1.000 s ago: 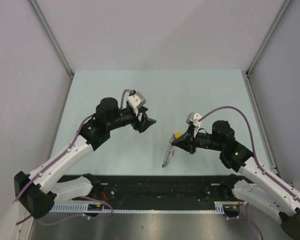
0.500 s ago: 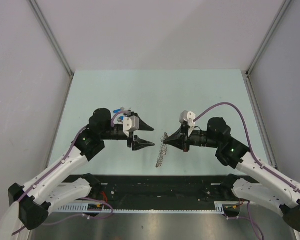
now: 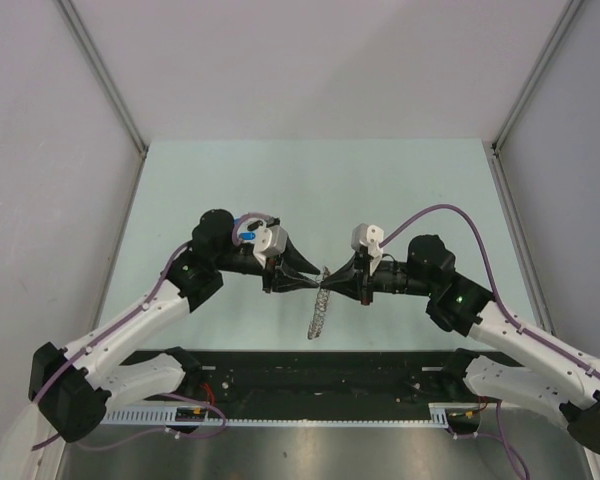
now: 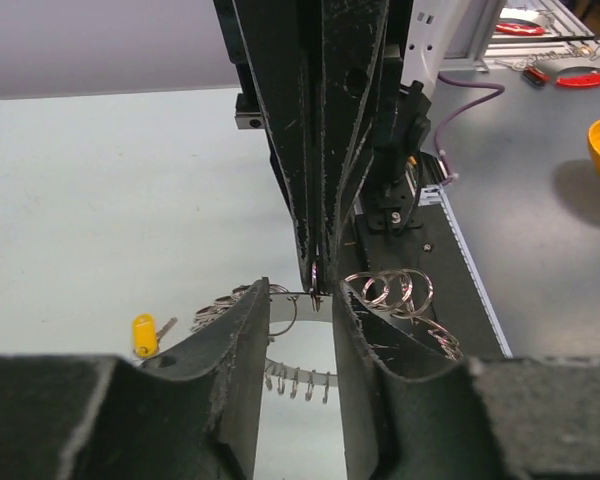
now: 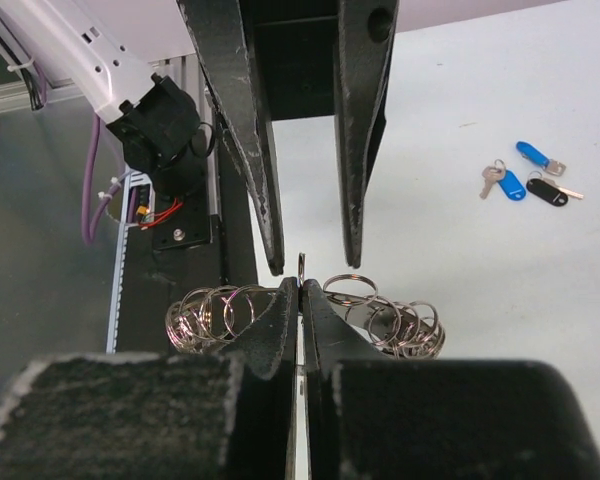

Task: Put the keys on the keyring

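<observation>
the two arms meet nose to nose above the middle of the pale green bench (image 3: 280,180). the right hand (image 3: 336,282) is pressed together, pinching one small loop at the top of the keyring (image 3: 319,312); the rest of this chain of silvery split rings hangs limp below the grip. in the right wrist view the pinched loop stands edge-on just above the closed fingertips, with bunches of rings sagging on both sides. the left hand (image 3: 310,278) is spread, its two fingers standing either side of that loop and of the right hand's tips; whether they touch the loop i cannot tell. the keys (image 5: 510,186) lie on the bench, apart from the keyring: two blue-headed and one black-headed in a small cluster in the right wrist view, and a yellow-headed key (image 4: 143,333) alone in the left wrist view
</observation>
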Robot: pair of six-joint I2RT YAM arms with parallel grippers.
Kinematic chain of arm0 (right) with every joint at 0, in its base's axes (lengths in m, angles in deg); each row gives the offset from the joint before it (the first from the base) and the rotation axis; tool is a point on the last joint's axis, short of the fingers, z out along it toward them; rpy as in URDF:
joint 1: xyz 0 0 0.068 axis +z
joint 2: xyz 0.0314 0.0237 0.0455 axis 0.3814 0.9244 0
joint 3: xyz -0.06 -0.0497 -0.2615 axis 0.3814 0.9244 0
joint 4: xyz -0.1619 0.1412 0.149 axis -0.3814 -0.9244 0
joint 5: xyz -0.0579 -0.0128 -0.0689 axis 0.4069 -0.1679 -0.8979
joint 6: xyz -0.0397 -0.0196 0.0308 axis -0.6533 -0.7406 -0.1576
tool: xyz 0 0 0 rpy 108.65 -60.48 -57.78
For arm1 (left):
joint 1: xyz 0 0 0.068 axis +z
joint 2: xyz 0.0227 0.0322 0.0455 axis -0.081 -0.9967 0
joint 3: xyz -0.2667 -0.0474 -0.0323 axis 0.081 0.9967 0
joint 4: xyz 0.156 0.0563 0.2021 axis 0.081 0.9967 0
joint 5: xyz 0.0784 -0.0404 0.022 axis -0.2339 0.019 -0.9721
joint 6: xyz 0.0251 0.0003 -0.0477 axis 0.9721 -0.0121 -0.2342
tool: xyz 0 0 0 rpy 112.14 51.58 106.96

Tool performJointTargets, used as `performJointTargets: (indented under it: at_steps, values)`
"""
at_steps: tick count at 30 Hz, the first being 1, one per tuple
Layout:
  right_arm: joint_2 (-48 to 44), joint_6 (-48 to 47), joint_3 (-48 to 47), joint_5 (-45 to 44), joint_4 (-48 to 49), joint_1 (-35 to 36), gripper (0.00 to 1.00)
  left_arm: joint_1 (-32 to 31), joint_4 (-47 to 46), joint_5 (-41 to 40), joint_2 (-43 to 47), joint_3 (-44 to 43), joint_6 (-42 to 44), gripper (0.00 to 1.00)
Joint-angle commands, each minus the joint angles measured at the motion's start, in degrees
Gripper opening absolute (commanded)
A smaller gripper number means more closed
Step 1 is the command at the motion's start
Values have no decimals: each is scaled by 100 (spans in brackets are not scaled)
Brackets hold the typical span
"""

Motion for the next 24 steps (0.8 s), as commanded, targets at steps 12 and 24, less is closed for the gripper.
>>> performJointTargets:
  at_steps: [12, 24]
  values:
    - [34, -92, -296, -228, 590, 70, 0, -17, -151, 454, -239, 52, -299, 22]
    - [-80, -127, -296, -324, 520, 88, 0, 106, -273, 58, -335, 78, -606, 27]
